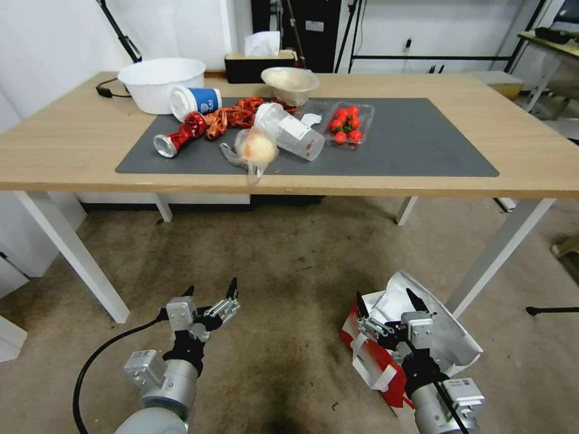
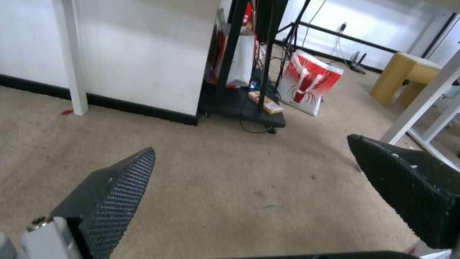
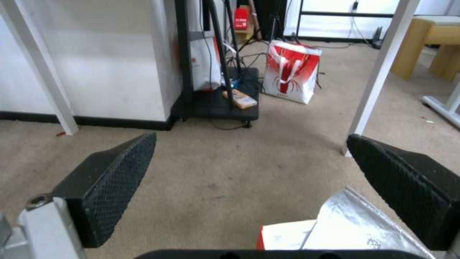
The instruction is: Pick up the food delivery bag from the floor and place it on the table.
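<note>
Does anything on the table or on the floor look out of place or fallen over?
Yes. On the table, a red can, a blue-white cup and a clear plastic cup lie on their sides. The food delivery bag leans on the floor, foil flap open.

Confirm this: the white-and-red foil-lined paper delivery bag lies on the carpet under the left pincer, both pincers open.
Wrong arm. The head view shows the white-and-red foil-lined paper delivery bag on the carpet under the right pincer; the left pincer hangs over bare carpet. Both are open.
</note>
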Controlling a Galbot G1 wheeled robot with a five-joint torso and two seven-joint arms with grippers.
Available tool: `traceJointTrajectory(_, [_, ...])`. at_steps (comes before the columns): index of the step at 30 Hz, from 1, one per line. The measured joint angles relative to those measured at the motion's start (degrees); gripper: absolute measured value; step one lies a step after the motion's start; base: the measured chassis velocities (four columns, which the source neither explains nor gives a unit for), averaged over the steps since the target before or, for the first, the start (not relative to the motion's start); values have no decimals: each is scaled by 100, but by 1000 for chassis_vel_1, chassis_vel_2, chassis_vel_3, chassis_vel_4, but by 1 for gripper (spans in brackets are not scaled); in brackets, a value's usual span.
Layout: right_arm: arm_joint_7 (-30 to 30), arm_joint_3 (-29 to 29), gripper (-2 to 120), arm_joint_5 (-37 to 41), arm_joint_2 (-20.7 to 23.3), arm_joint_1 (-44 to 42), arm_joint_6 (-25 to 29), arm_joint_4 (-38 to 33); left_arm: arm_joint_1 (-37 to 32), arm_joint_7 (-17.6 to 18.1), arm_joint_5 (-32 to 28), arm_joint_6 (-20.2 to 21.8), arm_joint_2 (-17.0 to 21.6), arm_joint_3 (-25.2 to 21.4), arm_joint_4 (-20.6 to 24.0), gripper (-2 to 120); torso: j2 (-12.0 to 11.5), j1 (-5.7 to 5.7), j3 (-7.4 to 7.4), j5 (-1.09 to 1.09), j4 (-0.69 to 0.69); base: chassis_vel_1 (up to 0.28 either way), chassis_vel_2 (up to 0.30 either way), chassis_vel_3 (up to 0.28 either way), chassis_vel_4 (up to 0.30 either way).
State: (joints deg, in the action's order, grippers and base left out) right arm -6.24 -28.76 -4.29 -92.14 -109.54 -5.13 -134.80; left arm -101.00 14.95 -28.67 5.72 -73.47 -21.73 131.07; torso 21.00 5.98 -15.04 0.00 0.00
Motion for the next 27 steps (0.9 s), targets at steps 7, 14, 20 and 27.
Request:
traceJointTrajectory(7, [-24, 3, 100, 55, 0, -4, -61, -13, 17, 3, -9, -7, 10, 0, -38, 100, -174, -55, 121, 0, 0, 0, 0, 0, 0])
traceJointTrajectory(14, [-35, -25, 100, 56, 0, -11, -62, -7, 19, 3, -11, -17, 13, -4, -55, 100, -324, -99, 226, 0, 0, 0, 0, 0, 0])
traceJointTrajectory(20, [-34, -30, 100, 46, 0, -15, -62, 1, 12, 3, -7, -27, 14, -4, -57, 100, -442, -134, 310, 0, 0, 0, 0, 0, 0])
traceJointTrajectory(27, [-36, -30, 100, 32, 0, -28, -61, -5, 22, 2, -7, -52, 14, -6, -114, 100, -623, -187, 437, 0, 0, 0, 0, 0, 0])
